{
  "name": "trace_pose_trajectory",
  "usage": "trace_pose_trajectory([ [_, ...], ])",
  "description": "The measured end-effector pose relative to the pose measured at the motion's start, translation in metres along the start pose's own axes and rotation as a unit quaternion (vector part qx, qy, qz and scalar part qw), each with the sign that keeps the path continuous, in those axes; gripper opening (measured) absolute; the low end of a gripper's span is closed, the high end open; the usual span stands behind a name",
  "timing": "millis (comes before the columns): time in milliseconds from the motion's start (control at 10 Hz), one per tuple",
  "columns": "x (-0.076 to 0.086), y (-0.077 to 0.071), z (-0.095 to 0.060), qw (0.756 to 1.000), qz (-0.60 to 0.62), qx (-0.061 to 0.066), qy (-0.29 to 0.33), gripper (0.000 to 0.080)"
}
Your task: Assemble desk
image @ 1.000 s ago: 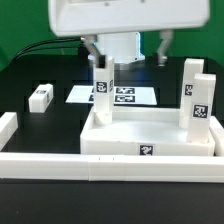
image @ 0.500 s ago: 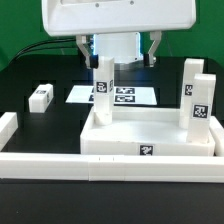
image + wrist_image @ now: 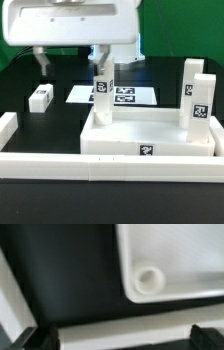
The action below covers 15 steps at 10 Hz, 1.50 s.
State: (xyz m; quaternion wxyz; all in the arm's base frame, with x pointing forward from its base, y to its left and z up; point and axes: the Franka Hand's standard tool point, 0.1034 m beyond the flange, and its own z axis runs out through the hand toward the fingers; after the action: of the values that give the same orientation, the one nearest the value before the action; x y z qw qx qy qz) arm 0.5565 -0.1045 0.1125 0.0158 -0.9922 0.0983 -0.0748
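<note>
The desk's white slab (image 3: 150, 133) lies at the front right, with three white tagged legs standing on it: one at its back left (image 3: 103, 92) and two on the exterior view's right (image 3: 197, 100). Another leg (image 3: 40, 97) lies loose on the black table at the left. My gripper (image 3: 71, 58) hangs open above the table, left of the back-left leg, and holds nothing. In the wrist view a slab corner with a round hole (image 3: 150, 280) shows. A blurred white bar (image 3: 125, 325) crosses between my gripper's (image 3: 120, 336) dark fingertips (image 3: 35, 336).
The marker board (image 3: 125, 96) lies flat behind the slab. Long white border rails run along the front (image 3: 60, 166) and the left (image 3: 8, 125). Cables trail at the back left.
The gripper has moved toward the exterior view's left, from above the slab to above the table beside the back-left leg. It stayed open. The parts have not moved.
</note>
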Motion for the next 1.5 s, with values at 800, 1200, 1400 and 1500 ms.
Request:
trace_pose_trajectory([
  [800, -0.049, 0.082, 0.022, 0.999, 0.026, -0.016, -0.012, 0.0649],
  [1200, -0.057, 0.070, 0.026, 0.999, 0.033, -0.010, -0.032, 0.0649],
  [1400, -0.055, 0.064, 0.026, 0.996, 0.031, 0.008, -0.085, 0.0649],
  [1500, -0.058, 0.063, 0.027, 0.993, 0.025, 0.008, -0.115, 0.0649],
])
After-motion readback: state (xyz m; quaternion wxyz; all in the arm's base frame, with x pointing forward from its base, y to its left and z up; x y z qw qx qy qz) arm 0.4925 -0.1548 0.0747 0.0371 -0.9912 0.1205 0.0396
